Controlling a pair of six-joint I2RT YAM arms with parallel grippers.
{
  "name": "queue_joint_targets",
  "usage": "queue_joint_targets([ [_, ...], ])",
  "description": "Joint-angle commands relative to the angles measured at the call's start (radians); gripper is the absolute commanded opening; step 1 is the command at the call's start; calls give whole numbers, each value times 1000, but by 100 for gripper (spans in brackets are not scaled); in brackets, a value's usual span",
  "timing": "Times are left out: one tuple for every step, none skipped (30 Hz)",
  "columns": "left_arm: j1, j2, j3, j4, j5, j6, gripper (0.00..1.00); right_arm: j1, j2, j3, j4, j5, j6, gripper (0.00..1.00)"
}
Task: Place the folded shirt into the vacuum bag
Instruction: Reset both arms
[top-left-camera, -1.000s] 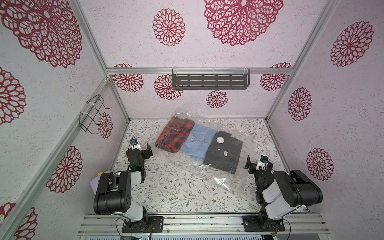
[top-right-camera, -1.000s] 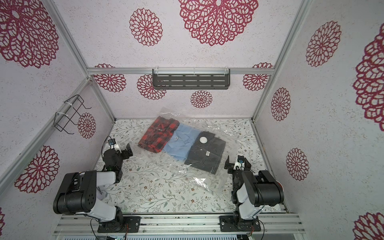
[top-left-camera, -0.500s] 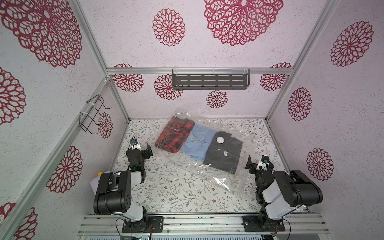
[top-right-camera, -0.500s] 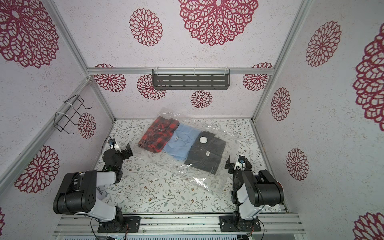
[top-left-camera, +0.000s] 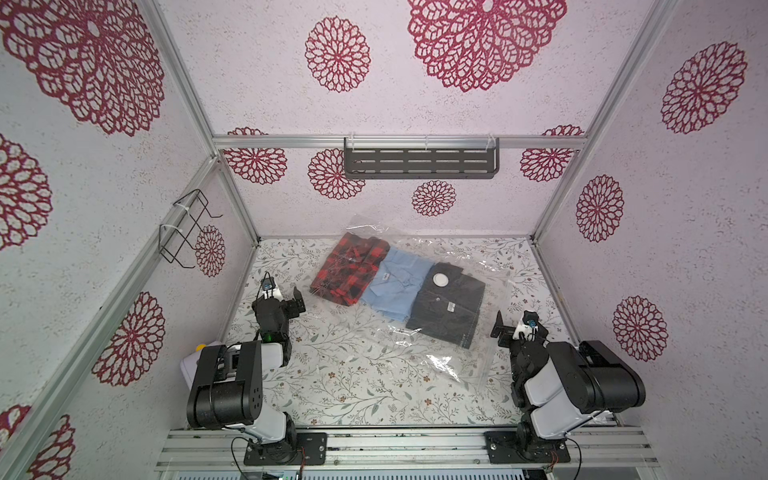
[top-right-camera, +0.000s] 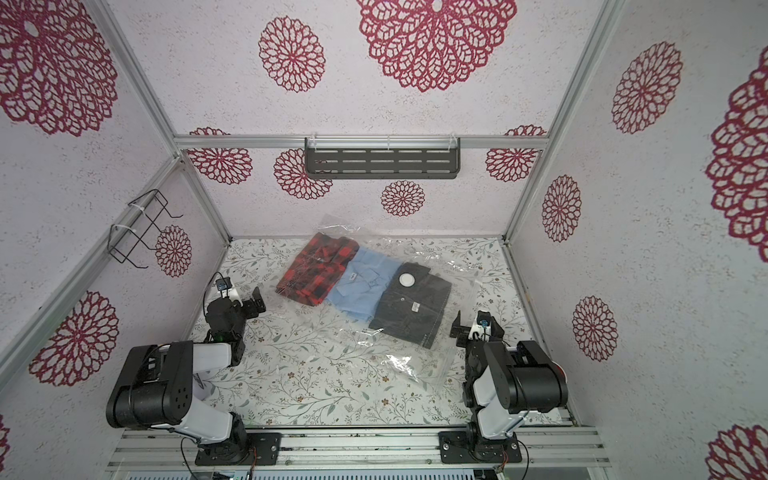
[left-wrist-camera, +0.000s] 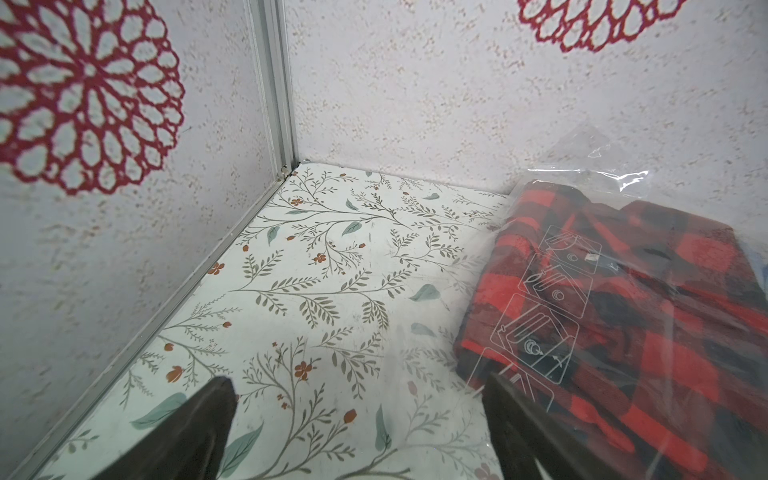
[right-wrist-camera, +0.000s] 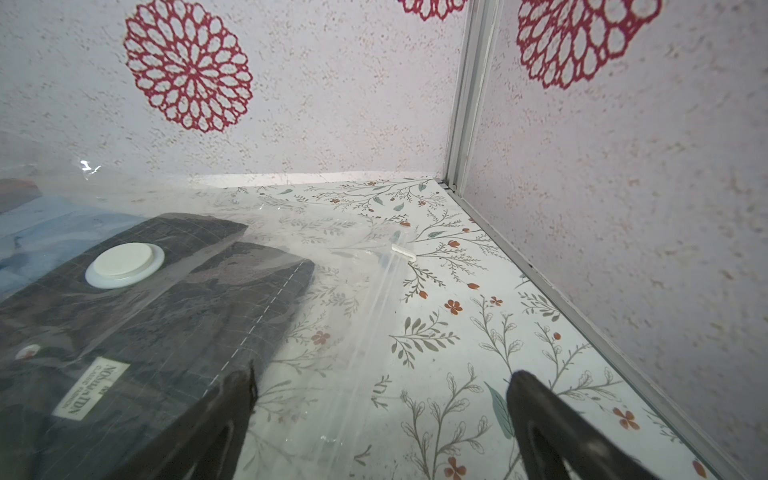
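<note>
Lab robot booth. Aluminium frame (top-left-camera: 282, 142) held rosette-papered panels (top-left-camera: 337, 54); floral tabletop (top-left-camera: 353, 374); left arm (top-left-camera: 226, 382) and right arm (top-left-camera: 582, 382) were bolted to rail (top-left-camera: 415, 451), bottom of frame.

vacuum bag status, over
Both empty: left gripper open, right gripper open. Three folded shirts inside vacuum bag. Nothing blocking.

Table (top-left-camera: 353, 382) — white top, floral leaf print. Lying flat on it, skewed diagonally toward the back: vacuum bag (top-left-camera: 440, 357), clear, with red plaid shirt (top-left-camera: 351, 270), blue shirt (top-left-camera: 395, 289), dark shirt (top-left-camera: 451, 309) inside — side by side.
</note>
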Motion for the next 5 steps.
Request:
queue_joint_targets([
  [-1, 5, 0, 5, -1, -2, 97, 3, 2, -25, 234, 20, 14, 99],
  [-2, 3, -2, 5, -1, -2, 97, 3, 2, -25, 235, 20, 15, 99],
  [-1, 2, -2, 7, -1, -2, 97, 3, 2, -25, 235, 21, 16, 99],
  [-2, 3, -3, 7, -1, -2, 97, 3, 2, -25, 235, 20, 15, 99],
  [-1, 2, -3, 7, -1, -2, 97, 2, 2, -24, 234, 20, 14, 99],
])
